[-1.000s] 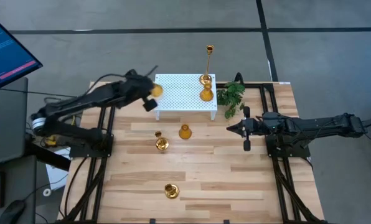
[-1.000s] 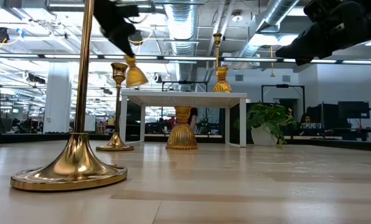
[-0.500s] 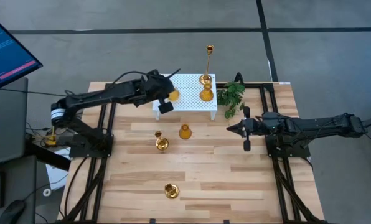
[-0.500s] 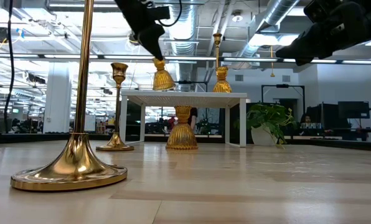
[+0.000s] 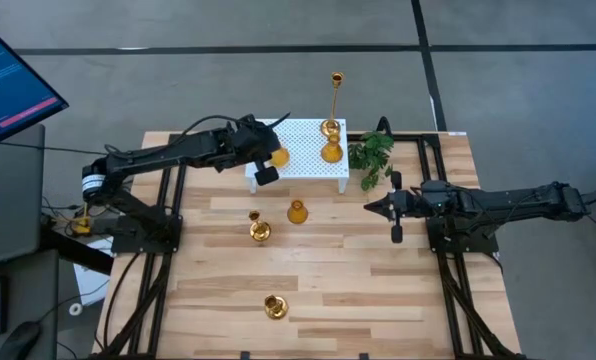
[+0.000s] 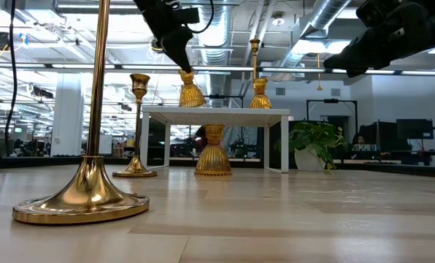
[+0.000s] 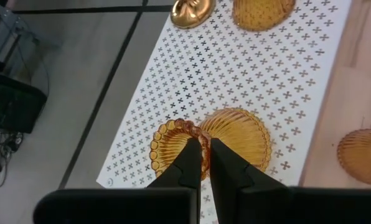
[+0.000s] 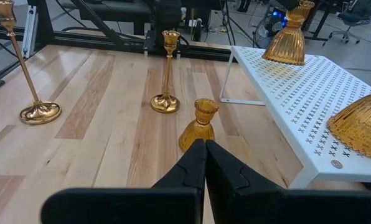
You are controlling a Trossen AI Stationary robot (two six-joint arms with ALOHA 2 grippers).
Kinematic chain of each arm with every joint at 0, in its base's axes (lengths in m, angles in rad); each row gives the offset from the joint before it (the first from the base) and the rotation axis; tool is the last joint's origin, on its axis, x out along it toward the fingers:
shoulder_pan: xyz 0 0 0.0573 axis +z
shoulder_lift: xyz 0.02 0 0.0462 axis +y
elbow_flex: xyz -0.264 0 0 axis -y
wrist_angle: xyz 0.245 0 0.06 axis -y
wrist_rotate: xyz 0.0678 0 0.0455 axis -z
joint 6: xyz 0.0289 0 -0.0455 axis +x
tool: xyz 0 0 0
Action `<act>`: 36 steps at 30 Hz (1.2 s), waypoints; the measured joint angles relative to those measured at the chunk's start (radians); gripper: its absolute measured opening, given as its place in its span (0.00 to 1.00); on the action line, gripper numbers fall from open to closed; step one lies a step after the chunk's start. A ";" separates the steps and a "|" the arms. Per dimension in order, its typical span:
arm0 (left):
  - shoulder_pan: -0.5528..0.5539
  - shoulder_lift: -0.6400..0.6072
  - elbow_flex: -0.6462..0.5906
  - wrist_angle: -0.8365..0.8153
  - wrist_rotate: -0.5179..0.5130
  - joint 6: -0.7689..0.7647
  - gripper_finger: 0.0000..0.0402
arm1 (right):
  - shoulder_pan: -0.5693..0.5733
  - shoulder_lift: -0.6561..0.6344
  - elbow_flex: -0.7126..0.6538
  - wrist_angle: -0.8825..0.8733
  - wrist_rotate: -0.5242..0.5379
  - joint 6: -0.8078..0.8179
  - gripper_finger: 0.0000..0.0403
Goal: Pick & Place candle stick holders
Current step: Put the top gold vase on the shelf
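Note:
My left gripper (image 5: 265, 160) is shut on a squat ribbed gold candle stick holder (image 5: 278, 155) over the left end of the white perforated stand (image 5: 303, 140). In the low view the holder (image 6: 190, 91) stands upright with its base at the stand's top. A tall holder (image 5: 335, 100) and a squat one (image 5: 331, 152) stand on the stand's right end. A squat holder (image 5: 297, 212) and two tall ones (image 5: 259, 230) (image 5: 275, 307) stand on the table. My right gripper (image 5: 378, 207) is shut and empty over the table's right half. My left gripper pinches the thin rim of the holder's beaded cup between its two fingers. The fingers (image 6: 179, 57) slant down from the table's left. The holder is upright; whether its base (image 7: 238, 134) rests on the stand, I cannot tell.
A green plant sprig (image 5: 371, 155) lies at the stand's right. The stand's middle (image 7: 235, 68) is bare between the held holder and the two at its right end. A monitor (image 5: 8, 80) is beyond the table's left edge.
My left gripper has carried the squat holder from left of the stand toward the table's right, over the stand's left end. The holder has gone from tilted to upright, and it has kept still for the last half second.

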 joint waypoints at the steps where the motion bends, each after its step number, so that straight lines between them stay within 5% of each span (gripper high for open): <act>1: 0.000 0.000 0.000 0.000 0.000 -0.006 0.03 | 0.000 0.000 0.000 0.000 0.000 0.000 0.00; 36: 0.000 0.000 -0.002 -0.003 0.064 -0.039 0.09 | 0.000 0.000 0.000 0.001 0.000 0.001 0.00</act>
